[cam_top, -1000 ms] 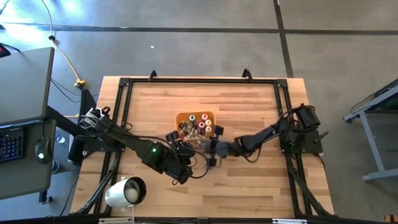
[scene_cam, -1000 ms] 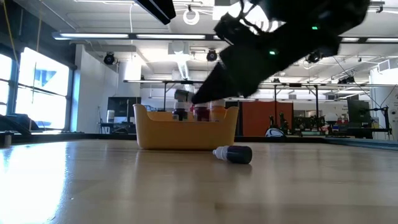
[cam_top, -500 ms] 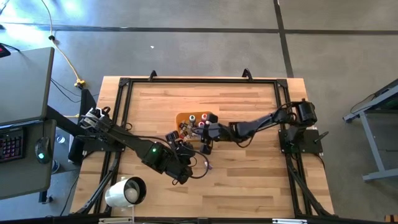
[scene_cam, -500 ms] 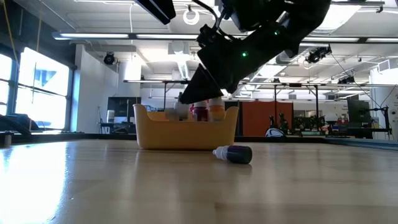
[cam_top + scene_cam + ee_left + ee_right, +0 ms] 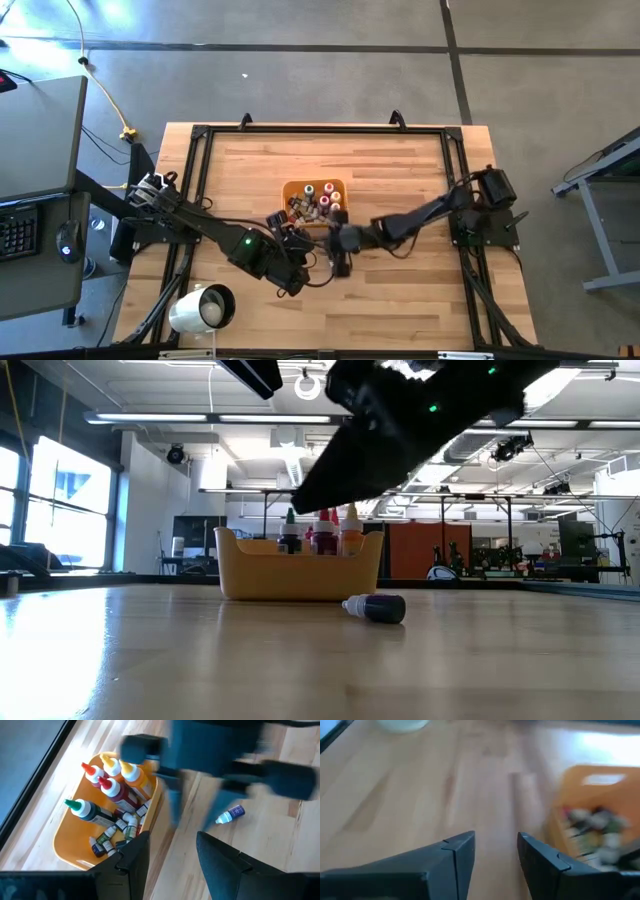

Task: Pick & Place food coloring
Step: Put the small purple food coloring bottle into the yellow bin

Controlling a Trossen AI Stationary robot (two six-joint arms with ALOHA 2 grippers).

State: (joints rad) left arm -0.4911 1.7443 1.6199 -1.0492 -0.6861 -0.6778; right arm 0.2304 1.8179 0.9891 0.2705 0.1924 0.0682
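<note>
Orange tray (image 5: 67, 847) loaded; my right claw (image 5: 495, 852), jaws apart and empty, next drops onto the stray bottle (image 5: 230, 814) mid-surface.

table (image 5: 400, 170) is pale planked wood, smooth with a slight sheen. Tray (image 5: 67, 847) looks like matt orange plastic. The little bottles (image 5: 120, 785) are glossy plastic. Both grippers' fingers (image 5: 450, 857) are dark matt plastic.

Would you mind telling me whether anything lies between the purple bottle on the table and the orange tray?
Nothing visible does: the purple bottle lies alone on bare wood beside the orange tray, with clear table between them.
</note>
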